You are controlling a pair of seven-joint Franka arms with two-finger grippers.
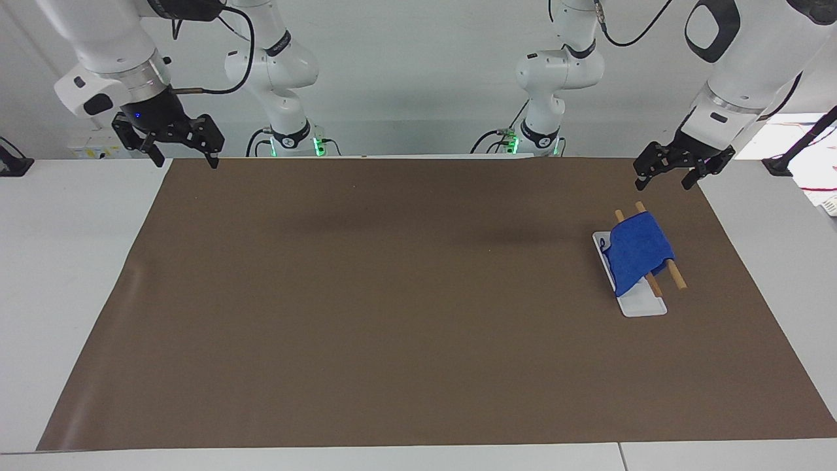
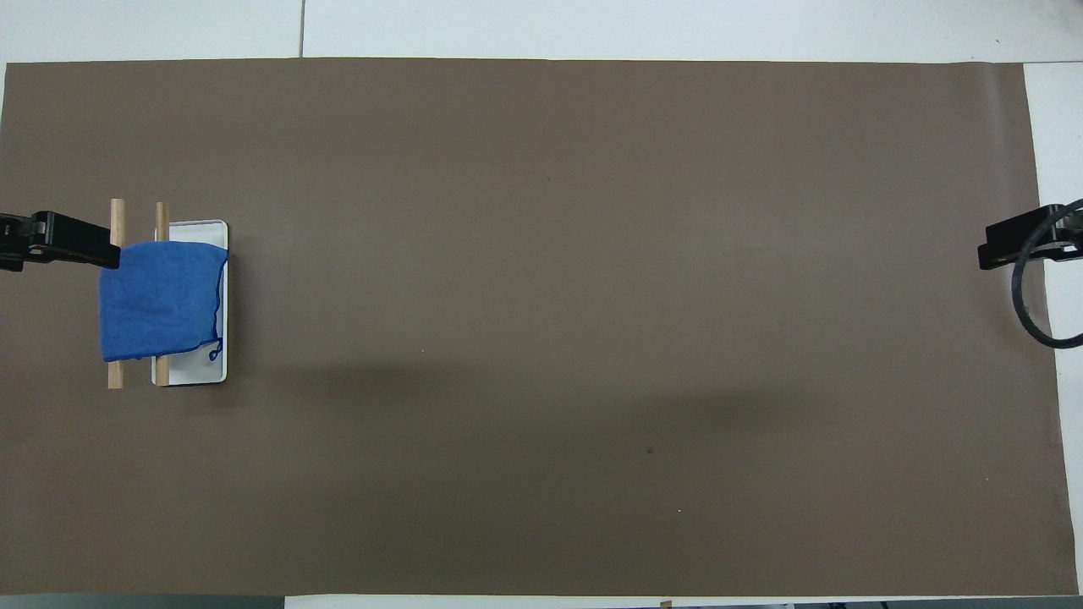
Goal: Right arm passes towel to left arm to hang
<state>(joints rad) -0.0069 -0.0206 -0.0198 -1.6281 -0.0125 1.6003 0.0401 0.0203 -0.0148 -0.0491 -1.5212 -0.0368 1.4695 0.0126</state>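
Brown matting (image 1: 392, 294) covered the table, the towel (image 1: 637, 252) already draped over the rack (image 1: 647, 278) at frame right, so the open, empty left gripper (image 1: 662, 175) and right gripper (image 1: 184, 156) arguably needed only retreat clear without snagging it.

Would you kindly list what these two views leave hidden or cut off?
- Overhead view: the left gripper and right gripper are cut off by the side edges; only tips show.
- Both views: the towel covers the middle of the two wooden rods and part of the white base.
- Facing view: the top edge cuts off both arms' upper links.
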